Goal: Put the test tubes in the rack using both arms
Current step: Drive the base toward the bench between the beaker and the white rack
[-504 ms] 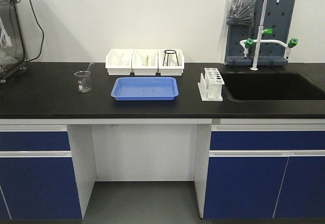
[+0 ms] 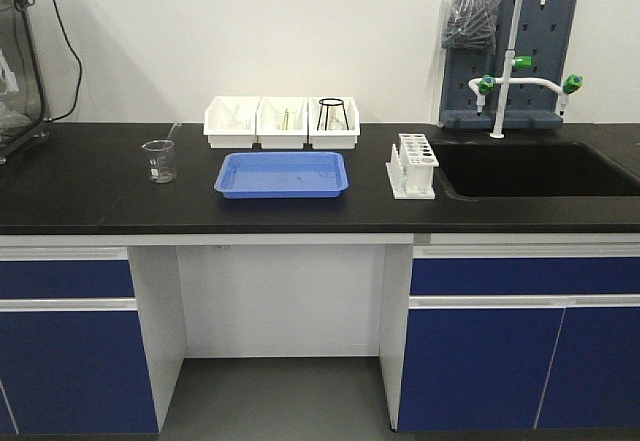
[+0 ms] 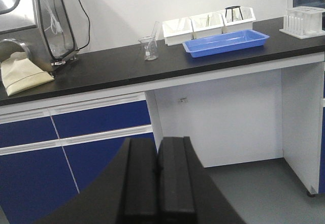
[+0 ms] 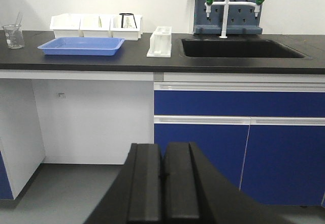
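Well, the left gripper (image 3: 158, 170) and right gripper (image 4: 163, 176) hang clenched, empty. Test tubes, seemingly in the white bins (image 2: 281, 142), could crack against the rack (image 2: 413, 166).

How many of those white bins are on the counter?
3, side by side in a row behind the blue tray: the left bin, the middle bin and the right bin. No others seem hidden.

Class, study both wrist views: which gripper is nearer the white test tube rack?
Right, judging by the views. The right gripper faces the rack almost straight ahead; the left gripper sees it far off to its right. Both are well short of the counter.
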Available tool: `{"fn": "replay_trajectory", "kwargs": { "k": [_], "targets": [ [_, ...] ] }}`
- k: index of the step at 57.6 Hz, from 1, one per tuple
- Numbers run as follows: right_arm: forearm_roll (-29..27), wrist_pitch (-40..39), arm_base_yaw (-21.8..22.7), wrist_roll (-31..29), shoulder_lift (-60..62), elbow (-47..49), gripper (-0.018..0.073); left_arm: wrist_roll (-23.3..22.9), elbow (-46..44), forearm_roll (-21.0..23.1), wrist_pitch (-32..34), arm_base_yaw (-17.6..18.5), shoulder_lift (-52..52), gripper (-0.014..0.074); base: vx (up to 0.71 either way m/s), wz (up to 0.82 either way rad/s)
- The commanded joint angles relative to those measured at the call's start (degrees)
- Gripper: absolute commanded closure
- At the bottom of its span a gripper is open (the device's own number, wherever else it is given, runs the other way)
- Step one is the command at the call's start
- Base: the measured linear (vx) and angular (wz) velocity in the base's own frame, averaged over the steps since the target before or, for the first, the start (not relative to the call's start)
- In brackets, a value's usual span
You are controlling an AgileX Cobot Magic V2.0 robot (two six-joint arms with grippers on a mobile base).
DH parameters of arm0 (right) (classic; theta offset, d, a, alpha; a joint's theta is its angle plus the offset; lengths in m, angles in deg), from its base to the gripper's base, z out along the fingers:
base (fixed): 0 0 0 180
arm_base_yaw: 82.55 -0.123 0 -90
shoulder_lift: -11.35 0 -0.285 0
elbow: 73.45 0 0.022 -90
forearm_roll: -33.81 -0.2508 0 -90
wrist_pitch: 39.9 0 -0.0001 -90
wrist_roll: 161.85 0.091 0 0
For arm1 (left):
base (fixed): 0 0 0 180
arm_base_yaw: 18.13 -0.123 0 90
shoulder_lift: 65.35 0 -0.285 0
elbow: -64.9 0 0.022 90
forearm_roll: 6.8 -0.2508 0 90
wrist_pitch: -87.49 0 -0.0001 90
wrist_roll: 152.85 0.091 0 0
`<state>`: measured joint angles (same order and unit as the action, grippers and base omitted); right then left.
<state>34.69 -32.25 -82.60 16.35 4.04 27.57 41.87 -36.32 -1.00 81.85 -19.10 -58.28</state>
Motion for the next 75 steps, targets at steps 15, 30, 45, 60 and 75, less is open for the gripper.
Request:
{"fn": "replay_trajectory", "kwargs": {
  "k": [15,30,45,60,75],
  "targets": [
    [0.55,-4.64,0.08,-0.27,0.74,-0.78,0.0568,-0.32,-1.48,0.36,4.38,-0.25,-0.68,0.0601,0.00,-0.01],
    [0.55,-4.64,0.08,-0.27,0.74,-0.78,0.0568,-0.32,-1.48,0.36,4.38,-0.25,-0.68,0.0601,0.01,-0.01],
    [0.55,-4.64,0.08,-0.27,0.74,-0.78,0.0568,-0.32,-1.48,0.36,4.38,-0.25,-0.68,0.0601,0.04,-0.02],
    [0.55,-4.64,0.08,-0.27,0.74,-0.78,0.0568,-0.32,-1.48,0.36,4.38,-0.25,-0.68,0.0601,0.07,-0.03],
    [0.55,-4.64,0.08,-0.27,0.74,-0.78,0.0568,-0.32,-1.48,0.36,4.38,-0.25,-0.68,0.0601,0.07,-0.02]
  ]
}}
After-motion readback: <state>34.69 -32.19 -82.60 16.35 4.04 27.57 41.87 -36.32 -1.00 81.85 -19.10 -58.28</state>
